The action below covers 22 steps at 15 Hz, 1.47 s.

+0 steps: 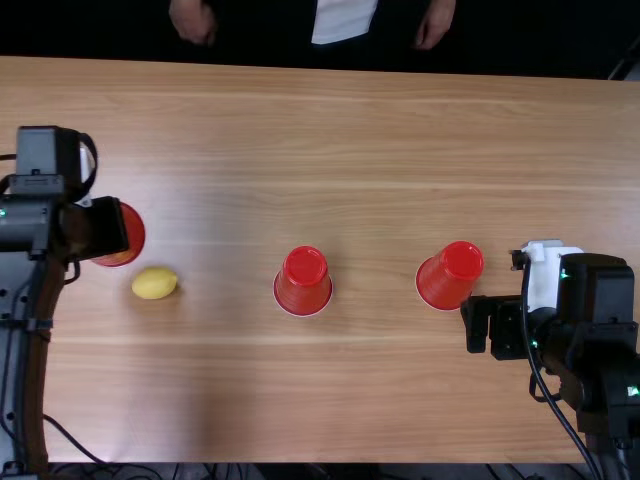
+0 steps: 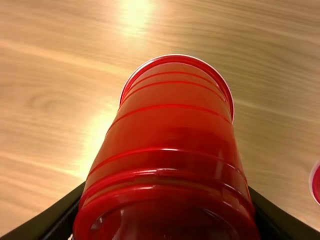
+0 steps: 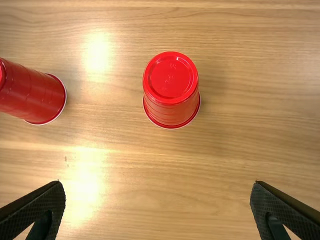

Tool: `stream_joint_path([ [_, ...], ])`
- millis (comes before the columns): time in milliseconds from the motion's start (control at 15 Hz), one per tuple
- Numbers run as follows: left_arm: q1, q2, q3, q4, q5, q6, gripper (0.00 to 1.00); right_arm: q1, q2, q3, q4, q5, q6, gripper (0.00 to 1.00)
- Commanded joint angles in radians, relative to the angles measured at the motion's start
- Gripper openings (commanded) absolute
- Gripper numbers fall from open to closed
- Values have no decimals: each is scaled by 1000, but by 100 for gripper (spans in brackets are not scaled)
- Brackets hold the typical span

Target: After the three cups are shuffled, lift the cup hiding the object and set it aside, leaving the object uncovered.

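Observation:
A small yellow object [image 1: 155, 283] lies uncovered on the wooden table at the left. Just to its left and slightly farther back, my left gripper [image 1: 110, 231] is shut on a red cup [image 1: 131, 240]. In the left wrist view that cup [image 2: 170, 150] sits between my black fingers [image 2: 47, 222], its white-edged rim pointing down at the table. The middle cup [image 1: 303, 280] and the right cup [image 1: 450, 275] stand upside down. My right gripper [image 1: 480, 325] is open, near and slightly right of the right cup [image 3: 171, 90], holding nothing; its fingers [image 3: 35, 210] stand wide apart.
The middle cup [image 3: 30, 97] also appears in the right wrist view. Another cup's rim [image 2: 316, 182] peeks in at the edge of the left wrist view. Bare wood [image 1: 330, 140] stretches from the cups to the table's far edge.

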Motion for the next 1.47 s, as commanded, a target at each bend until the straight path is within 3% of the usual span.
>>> stream_joint_path([
  [0,59,-15,26,-9,-28,-19,9,7,2,-16,3,-9,7,100],
  [267,115,11,-13,4,-130,-13,10,8,-1,-16,3,-9,7,100],
  [600,171,177,-31,9,-131,-12,12,7,-4,-17,3,-9,7,100],
  [933,174,308,-33,0,-122,-12,38,7,-1,-17,3,-9,7,100],
  [1000,180,325,-33,-4,-122,-13,55,7,-2,-17,3,-9,7,100],
  [1067,185,333,-33,-5,-117,-13,87,7,-2,-19,3,-9,7,100],
  [1133,188,332,-33,-5,-115,-13,100,7,-2,-17,3,-9,7,100],
  [1400,191,305,-23,-7,-115,-19,100,7,-6,-16,3,-9,7,100],
])
